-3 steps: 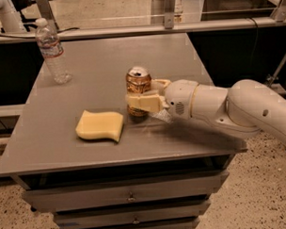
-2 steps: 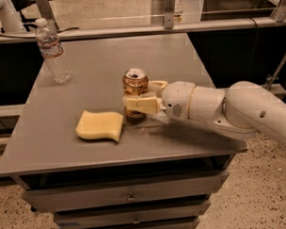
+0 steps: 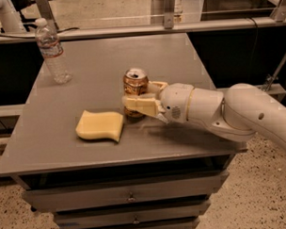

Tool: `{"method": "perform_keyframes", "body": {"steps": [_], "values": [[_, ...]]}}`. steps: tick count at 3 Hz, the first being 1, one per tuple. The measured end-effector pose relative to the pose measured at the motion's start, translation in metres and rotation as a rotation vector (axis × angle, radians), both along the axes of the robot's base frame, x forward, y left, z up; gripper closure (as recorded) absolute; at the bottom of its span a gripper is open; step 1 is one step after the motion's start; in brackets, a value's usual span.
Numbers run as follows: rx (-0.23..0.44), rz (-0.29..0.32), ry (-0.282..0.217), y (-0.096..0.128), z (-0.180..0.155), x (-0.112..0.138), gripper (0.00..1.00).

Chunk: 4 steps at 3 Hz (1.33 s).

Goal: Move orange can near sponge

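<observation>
The orange can [image 3: 134, 83] stands upright on the grey table [image 3: 94, 75], its silver top showing. My gripper [image 3: 138, 95] reaches in from the right and is opening around the can, one cream finger [image 3: 139, 105] across its front and the other behind its right side. The pale yellow sponge [image 3: 100, 126] lies flat on the table just left of and in front of the can, a small gap between them.
A clear plastic water bottle [image 3: 51, 51] stands at the table's back left corner. My white arm [image 3: 227, 111] crosses the table's right edge. Drawers [image 3: 131, 197] sit under the tabletop. A metal rail [image 3: 144, 29] runs behind the table.
My gripper has carried the can a little to the left, closer to the sponge. The sponge and bottle have not moved.
</observation>
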State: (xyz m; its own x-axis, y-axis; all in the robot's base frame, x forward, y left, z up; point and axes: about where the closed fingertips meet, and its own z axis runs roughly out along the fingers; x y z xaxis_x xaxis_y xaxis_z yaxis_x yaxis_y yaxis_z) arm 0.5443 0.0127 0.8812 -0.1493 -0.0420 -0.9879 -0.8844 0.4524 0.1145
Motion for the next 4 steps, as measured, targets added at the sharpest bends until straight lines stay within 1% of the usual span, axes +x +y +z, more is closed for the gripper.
{"method": "perform_keyframes", "body": {"steps": [1,2,3,4], "values": [[-0.001,0.0,-0.005,-0.001,0.001,-0.001,0.0],[-0.005,-0.002,-0.007,-0.003,0.002,-0.002,0.0],[-0.036,-0.034,-0.022,-0.035,0.008,-0.003,0.0],[-0.108,-0.094,-0.049,-0.093,0.021,-0.004,0.0]]}}
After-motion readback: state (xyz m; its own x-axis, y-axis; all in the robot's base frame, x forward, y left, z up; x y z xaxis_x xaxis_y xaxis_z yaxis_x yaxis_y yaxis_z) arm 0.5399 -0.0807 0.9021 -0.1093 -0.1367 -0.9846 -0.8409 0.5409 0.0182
